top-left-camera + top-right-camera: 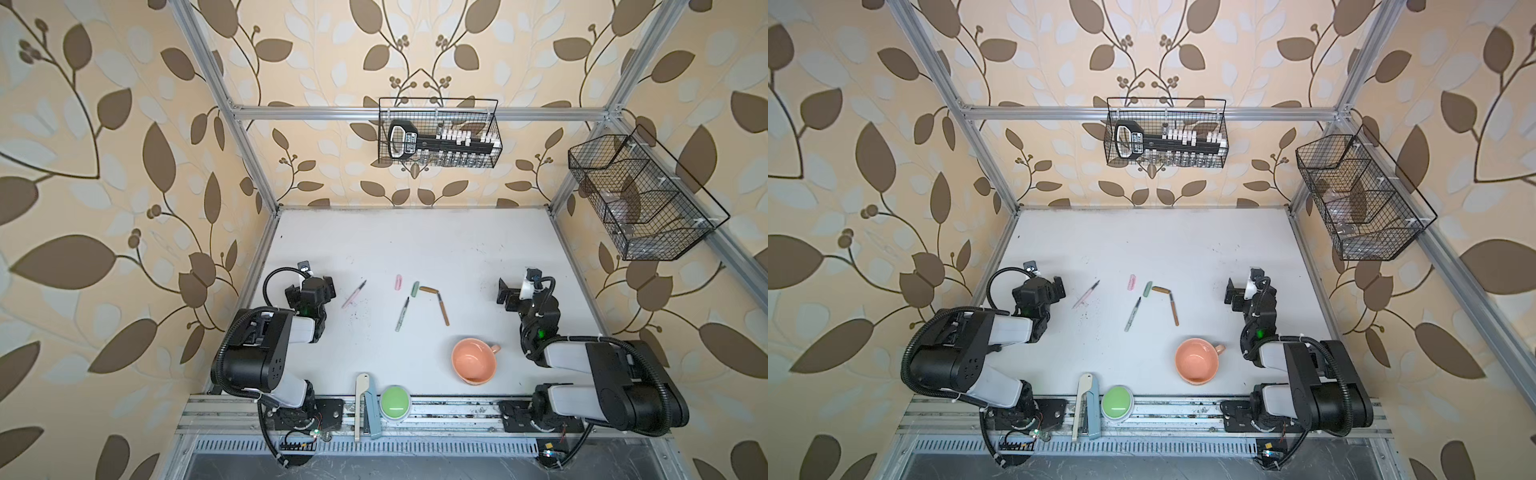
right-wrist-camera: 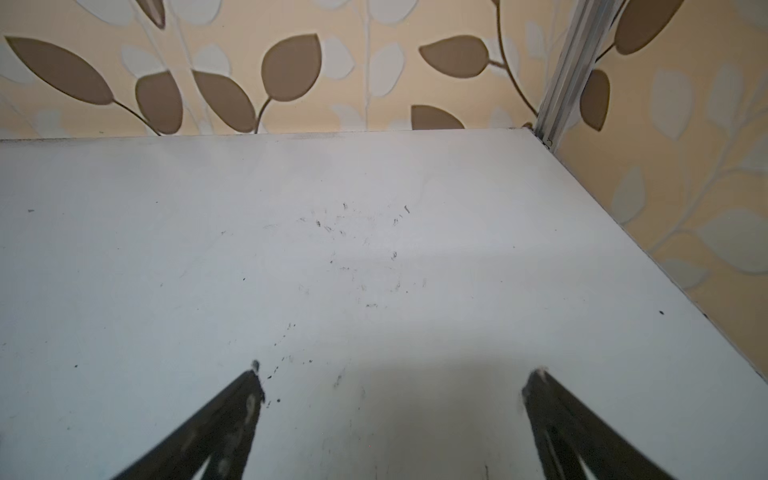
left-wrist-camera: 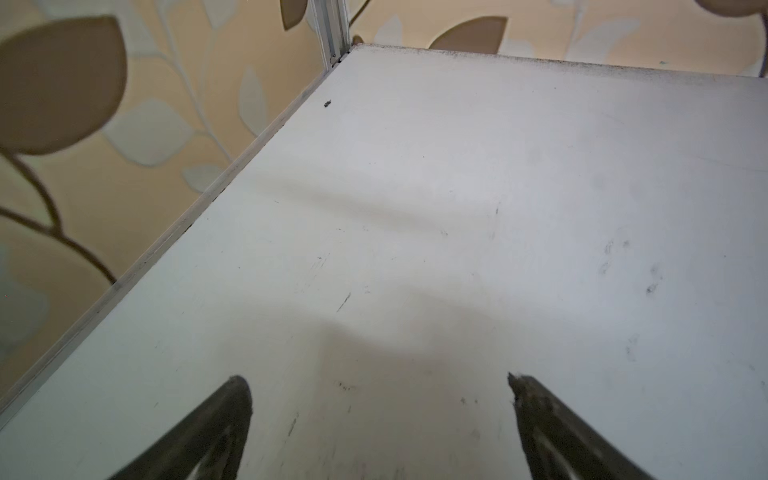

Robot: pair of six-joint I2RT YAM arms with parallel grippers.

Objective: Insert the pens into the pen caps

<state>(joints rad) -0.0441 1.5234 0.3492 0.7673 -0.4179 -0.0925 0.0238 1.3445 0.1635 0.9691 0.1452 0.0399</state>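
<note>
Three pens lie on the white table in both top views: a pale pink pen [image 1: 354, 294] [image 1: 1086, 294], a grey-green pen [image 1: 402, 314] [image 1: 1133, 314] and a tan-brown pen [image 1: 443, 311] [image 1: 1173, 309]. Just beyond them lie the pen caps: pink cap [image 1: 398, 282] [image 1: 1131, 281], green cap [image 1: 414, 289] [image 1: 1147, 289] and tan-brown cap [image 1: 428, 289] [image 1: 1160, 289], the last near the brown pen's tip. My left gripper [image 1: 311, 286] [image 3: 376, 380] hovers open, left of the pink pen. My right gripper [image 1: 519, 291] [image 2: 397, 370] stands open, right of the brown pen. Both wrist views show only bare table between the fingers.
A peach cup [image 1: 454, 358] stands in front of the pens, right of centre. A green dome button [image 1: 395, 402] and a white-and-blue stapler-like tool [image 1: 365, 405] sit at the front edge. Wire baskets hang on the back wall [image 1: 438, 133] and the right frame [image 1: 640, 195].
</note>
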